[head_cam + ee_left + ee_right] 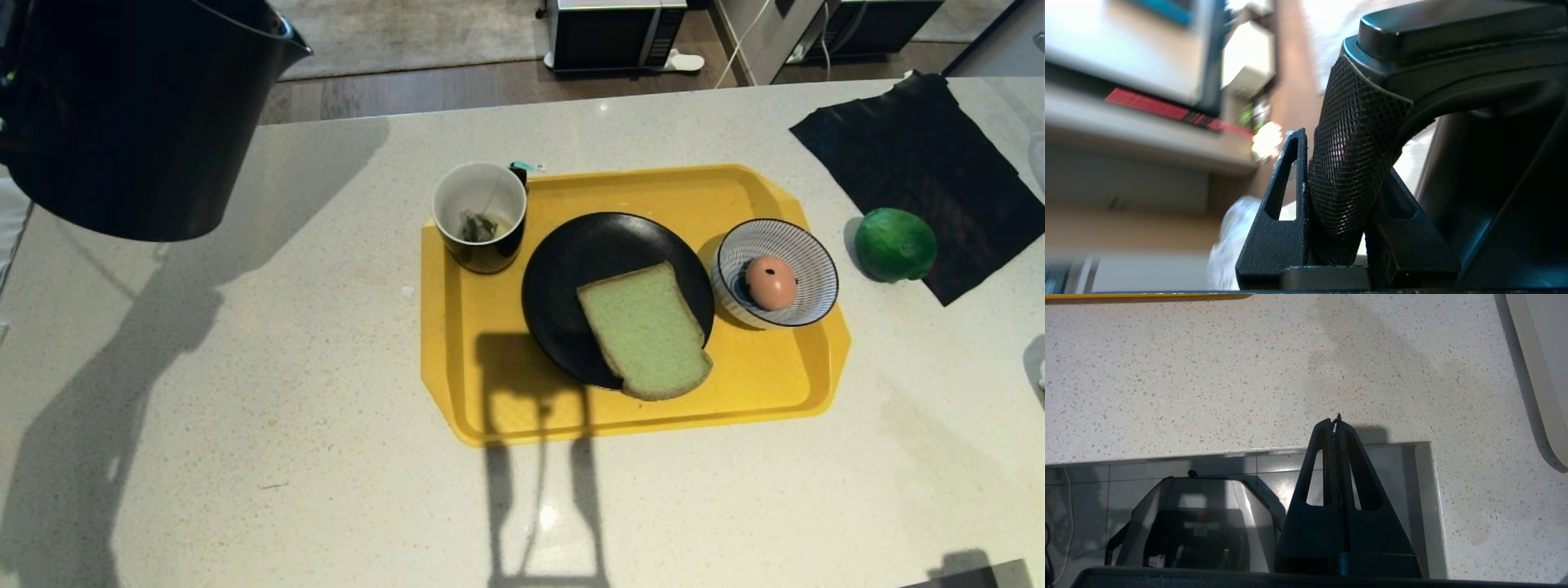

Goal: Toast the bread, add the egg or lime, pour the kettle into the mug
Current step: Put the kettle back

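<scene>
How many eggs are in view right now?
1. The egg sits inside the striped bowl at the right end of the yellow tray. No others show; the raised kettle hides the counter's far-left corner.

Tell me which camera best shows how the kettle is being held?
The left wrist view: there the left gripper is closed on the textured handle of the kettle. The head view shows only the kettle's dark body raised above the counter, its handle hidden. The right wrist view shows no kettle.

Head camera looks down; both wrist cameras sit close behind their tools.
</scene>
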`<state>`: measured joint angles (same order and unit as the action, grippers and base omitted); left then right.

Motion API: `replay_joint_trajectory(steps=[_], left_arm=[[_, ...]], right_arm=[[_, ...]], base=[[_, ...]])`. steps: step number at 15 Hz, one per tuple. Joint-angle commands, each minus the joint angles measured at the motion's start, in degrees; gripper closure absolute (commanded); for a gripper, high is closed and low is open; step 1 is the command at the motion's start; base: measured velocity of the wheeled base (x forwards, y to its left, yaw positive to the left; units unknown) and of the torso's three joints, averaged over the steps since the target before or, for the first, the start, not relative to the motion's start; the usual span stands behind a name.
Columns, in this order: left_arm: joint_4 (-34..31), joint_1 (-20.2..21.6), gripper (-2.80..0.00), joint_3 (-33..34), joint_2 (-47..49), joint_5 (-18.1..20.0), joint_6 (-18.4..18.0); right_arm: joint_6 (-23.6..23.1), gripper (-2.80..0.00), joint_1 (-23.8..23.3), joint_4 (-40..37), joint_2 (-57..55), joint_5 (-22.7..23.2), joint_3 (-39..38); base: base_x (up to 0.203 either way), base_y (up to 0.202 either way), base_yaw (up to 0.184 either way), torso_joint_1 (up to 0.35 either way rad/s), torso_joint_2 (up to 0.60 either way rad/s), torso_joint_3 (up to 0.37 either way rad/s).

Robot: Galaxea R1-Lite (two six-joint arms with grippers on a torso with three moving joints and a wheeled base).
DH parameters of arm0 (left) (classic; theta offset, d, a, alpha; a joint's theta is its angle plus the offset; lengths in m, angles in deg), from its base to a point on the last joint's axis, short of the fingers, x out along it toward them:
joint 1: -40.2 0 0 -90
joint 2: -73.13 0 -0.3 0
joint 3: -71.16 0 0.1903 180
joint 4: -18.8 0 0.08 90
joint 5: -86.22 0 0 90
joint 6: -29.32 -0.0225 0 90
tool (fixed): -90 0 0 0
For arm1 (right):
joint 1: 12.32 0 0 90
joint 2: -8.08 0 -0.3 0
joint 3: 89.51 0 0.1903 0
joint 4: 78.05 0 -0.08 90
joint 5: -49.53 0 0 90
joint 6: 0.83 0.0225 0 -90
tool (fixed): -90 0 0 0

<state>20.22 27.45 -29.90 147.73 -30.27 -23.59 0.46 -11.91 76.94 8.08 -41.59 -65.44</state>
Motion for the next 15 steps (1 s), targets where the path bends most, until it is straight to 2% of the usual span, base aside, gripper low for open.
replay_joint_trajectory(steps=[1, 3, 8, 11, 15], left_arm=[[7.8, 1.3, 0.0, 4.8, -0.4, -2.2, 0.9], [15.4, 1.4, 0.0, 10.1, 0.1, -3.6, 5.0], [33.3, 1.6, 0.0, 21.9, 1.7, -3.8, 15.7], [40.7, 3.8, 0.0, 23.6, 5.7, -3.4, 17.0], [57.0, 7.8, 0.0, 23.8, 13.9, -3.4, 16.9]], right_arm=[[0.0, 0.0, 0.0, 0.0, 0.0, 0.0, 0.0], [0.0, 0.0, 0.0, 0.0, 0.0, 0.0, 0.0], [0.0, 0.0, 0.0, 0.0, 0.0, 0.0, 0.0], [0.0, 0.0, 0.0, 0.0, -0.1, -0.1, 0.0], [0.0, 0.0, 0.0, 0.0, -0.1, 0.0, 0.0]], base=[[0.0, 0.0, 0.0, 0.0, 0.0, 0.0], [0.0, 0.0, 0.0, 0.0, 0.0, 0.0], [0.0, 0.0, 0.0, 0.0, 0.0, 0.0], [0.0, 0.0, 0.0, 0.0, 0.0, 0.0], [0.0, 0.0, 0.0, 0.0, 0.0, 0.0]])
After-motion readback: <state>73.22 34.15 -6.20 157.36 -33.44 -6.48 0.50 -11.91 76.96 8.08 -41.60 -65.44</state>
